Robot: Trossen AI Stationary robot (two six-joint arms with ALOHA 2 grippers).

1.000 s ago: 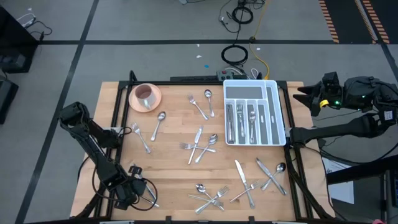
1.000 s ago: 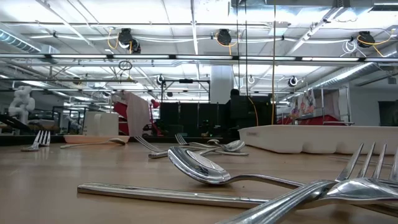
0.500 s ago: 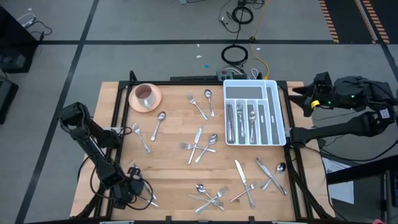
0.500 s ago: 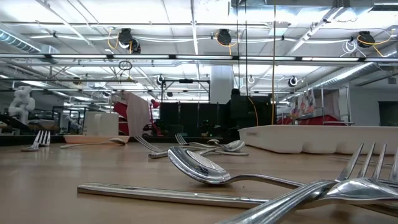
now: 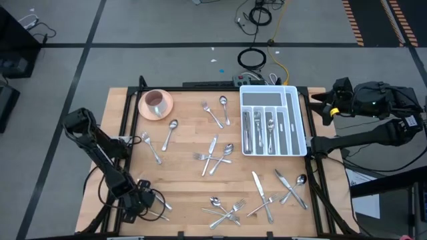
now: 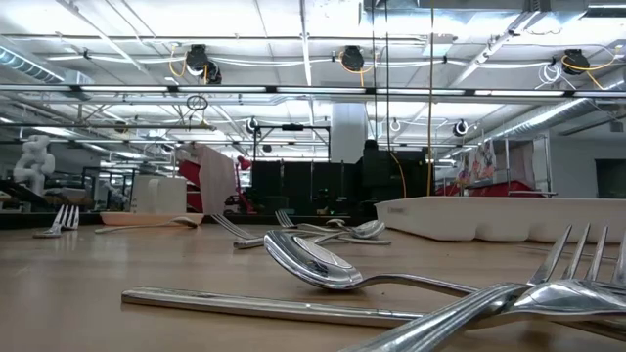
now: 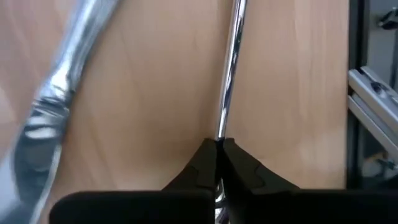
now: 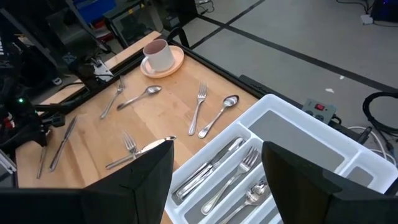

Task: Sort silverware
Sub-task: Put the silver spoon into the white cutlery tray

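Note:
Silverware lies scattered over the wooden table: forks, spoons and knives in small groups. At the near left corner my left gripper points down, shut on a slim silver piece; I cannot tell what kind. A second, broader piece lies beside it on the wood. My right gripper stands open, high above the table's right edge and over the white divided tray, with nothing between its fingers. My left gripper pinches the slim piece's thin shaft between its two fingertips. The fingers come steeply from above. The shaft runs on away from the fingertips over the wood. Whether it is lifted off the table I cannot tell.
The tray at the far right holds several pieces in its long compartments. A pale cup on a pink saucer stands at the far left corner. A dark frame rail runs close by my left gripper along the table's edge.
My left gripper has sunk toward the table at the near left corner, onto the pieces lying there. My right gripper has shifted a little toward the table's left, nearer the tray. The silverware on the table has stayed where it was.

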